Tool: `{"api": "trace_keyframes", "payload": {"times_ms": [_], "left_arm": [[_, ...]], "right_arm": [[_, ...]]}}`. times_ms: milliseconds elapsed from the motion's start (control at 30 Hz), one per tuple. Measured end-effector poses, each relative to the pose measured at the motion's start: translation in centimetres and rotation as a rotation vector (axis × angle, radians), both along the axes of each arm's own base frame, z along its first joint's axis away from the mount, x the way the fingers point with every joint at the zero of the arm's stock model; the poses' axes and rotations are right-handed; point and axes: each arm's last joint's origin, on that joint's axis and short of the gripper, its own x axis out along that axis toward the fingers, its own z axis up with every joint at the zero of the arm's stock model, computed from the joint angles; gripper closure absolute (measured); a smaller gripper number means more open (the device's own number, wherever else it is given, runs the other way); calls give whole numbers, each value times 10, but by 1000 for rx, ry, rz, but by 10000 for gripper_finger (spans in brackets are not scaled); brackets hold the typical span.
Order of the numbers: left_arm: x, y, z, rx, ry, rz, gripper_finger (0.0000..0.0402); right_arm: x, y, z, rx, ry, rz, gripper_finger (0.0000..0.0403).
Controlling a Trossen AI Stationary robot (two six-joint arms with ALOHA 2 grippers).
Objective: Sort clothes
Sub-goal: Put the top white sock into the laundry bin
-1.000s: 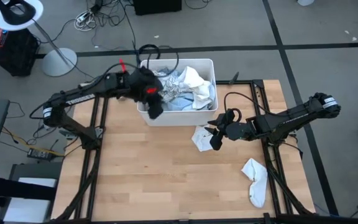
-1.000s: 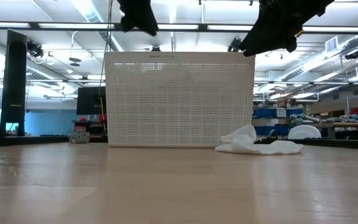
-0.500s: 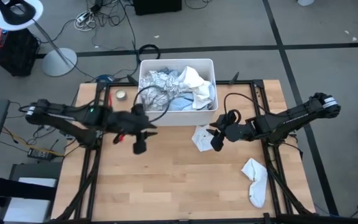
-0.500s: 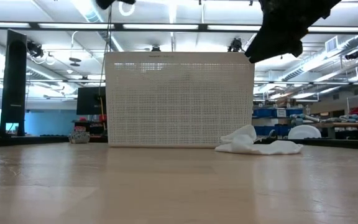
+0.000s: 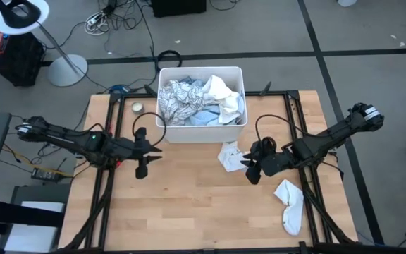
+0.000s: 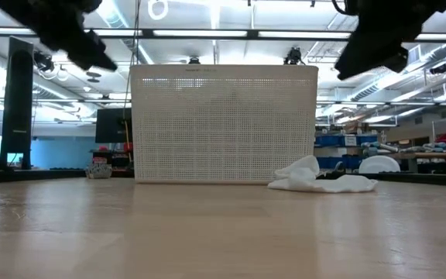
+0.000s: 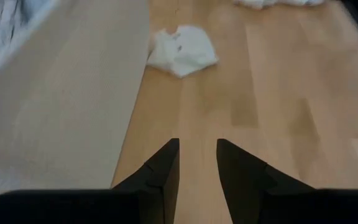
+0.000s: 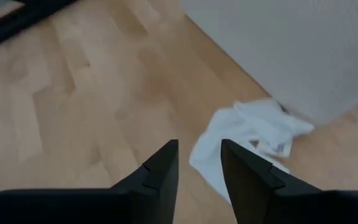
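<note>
The white tub [image 5: 165, 131] stands at the table's far middle, with patterned white-grey, light-blue and white clothes [image 5: 199, 99] piled inside. A small white garment [image 5: 228, 155] lies flat on the table just in front of the tub; it also shows in the low view [image 6: 316, 180] and both wrist views [image 7: 182, 50] [image 8: 247, 143]. A white sock [image 5: 290, 204] lies at the near right. My left gripper [image 5: 143, 169] hovers over bare table left of the tub's near-left corner, narrowly open and empty. My right gripper [image 5: 252, 173] hovers just near-right of the small garment, narrowly open and empty.
The tub's perforated wall [image 6: 223, 124] stands behind both grippers. A small round object [image 5: 137, 107] lies on the table left of the tub. Bare wood [image 5: 189, 204] lies between the grippers and the near edge. Black frame rails [image 5: 108, 190] run along both table sides.
My left gripper has left the tub's near-left corner, swung toward the table's left and near edges and come lower over bare wood. My right gripper has shifted a little toward the near edge, off the small white garment. The clothes have not moved.
</note>
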Motion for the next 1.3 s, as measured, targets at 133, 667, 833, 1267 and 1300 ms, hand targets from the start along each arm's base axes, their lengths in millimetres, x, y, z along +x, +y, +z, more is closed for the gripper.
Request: {"api": "trace_keyframes", "payload": {"times_ms": [133,667,833,1267,1300], "left_arm": [[-8,2,-16,-12,-3,12,289],[-21,5,-50,-39,-107,17,289],[-23,6,-60,-61,-107,21,289],[-25,7,-67,-50,-86,45,289],[-25,7,-66,-60,-91,51,289]], "right_arm": [[-1,3,-11,5,79,-31,283],[51,20,-102,-169,216,-173,209],[68,23,-123,-218,175,-160,184],[104,16,-171,-319,54,-176,306],[106,16,-171,-324,48,-161,337]]}}
